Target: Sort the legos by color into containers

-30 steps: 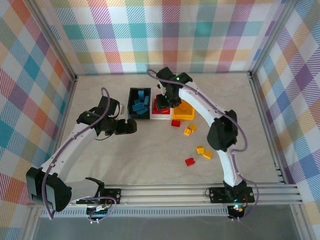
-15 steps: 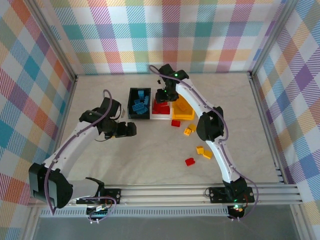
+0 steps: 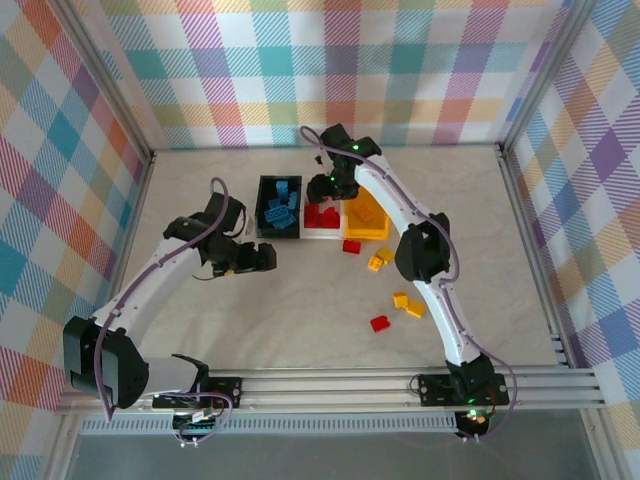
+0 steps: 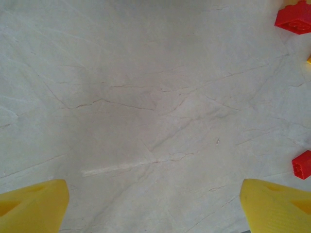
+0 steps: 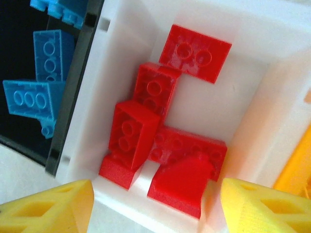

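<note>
My right gripper [image 5: 155,213] hangs open over the near end of the white container [image 5: 126,43], with a red lego [image 5: 182,182] lying loose below between its yellow fingers [image 5: 48,208]. Several more red legos [image 5: 146,116] lie in that bin. From above, the right gripper [image 3: 323,188] sits over the white container [image 3: 322,234], between the black container [image 3: 261,215] of blue legos [image 3: 280,205] and the yellow container [image 3: 368,232]. My left gripper [image 3: 268,258] is open over bare table, just in front of the black bin. Its fingers [image 4: 34,206] hold nothing.
Loose legos lie on the table right of centre: a red one [image 3: 351,246], two yellow ones [image 3: 378,260], two more yellow ones [image 3: 407,305] and a red one [image 3: 380,323]. Two red legos [image 4: 294,19] [image 4: 302,165] edge the left wrist view. Plaid walls ring the table.
My right gripper moved lower over the white bin and opened, letting go of a red lego there. The left arm edged slightly right.
</note>
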Action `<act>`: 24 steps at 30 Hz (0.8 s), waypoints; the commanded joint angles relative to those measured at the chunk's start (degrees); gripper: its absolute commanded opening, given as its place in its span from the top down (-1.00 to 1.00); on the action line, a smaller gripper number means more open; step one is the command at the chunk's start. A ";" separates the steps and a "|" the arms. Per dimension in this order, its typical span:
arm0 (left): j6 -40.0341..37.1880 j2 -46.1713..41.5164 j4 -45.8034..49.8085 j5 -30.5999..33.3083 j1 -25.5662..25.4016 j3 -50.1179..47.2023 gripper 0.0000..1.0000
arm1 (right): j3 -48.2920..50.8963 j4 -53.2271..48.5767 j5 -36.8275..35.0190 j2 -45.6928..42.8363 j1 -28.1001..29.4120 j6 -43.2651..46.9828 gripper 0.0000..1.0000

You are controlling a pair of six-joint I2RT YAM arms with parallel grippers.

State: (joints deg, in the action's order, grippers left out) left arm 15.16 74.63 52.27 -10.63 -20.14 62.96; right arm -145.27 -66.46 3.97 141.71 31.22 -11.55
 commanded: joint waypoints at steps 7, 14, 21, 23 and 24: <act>2.95 -4.55 -4.67 -4.49 -1.12 -4.04 -0.84 | 46.30 1.79 0.48 -36.44 1.82 -5.16 -0.47; 7.13 -8.59 -9.14 -9.65 -1.21 -10.71 -0.84 | 72.73 2.27 0.34 -51.03 7.26 -10.08 -0.54; 8.70 -10.31 -10.42 -11.56 -1.48 -12.89 -0.84 | 84.64 7.26 1.38 -55.18 9.41 -13.81 -0.54; 8.61 -10.21 -10.09 -11.73 -1.48 -12.73 -0.84 | 86.01 8.68 1.39 -53.82 10.56 -13.68 -0.54; 8.64 -10.12 -9.99 -11.78 -1.48 -12.64 -0.84 | 86.64 9.33 1.44 -53.06 10.96 -13.59 -0.54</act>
State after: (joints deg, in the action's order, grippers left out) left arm 22.98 65.39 43.00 -20.71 -20.93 50.35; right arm -59.64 -60.34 4.19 88.36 40.84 -23.55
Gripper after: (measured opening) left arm 0.923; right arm 0.770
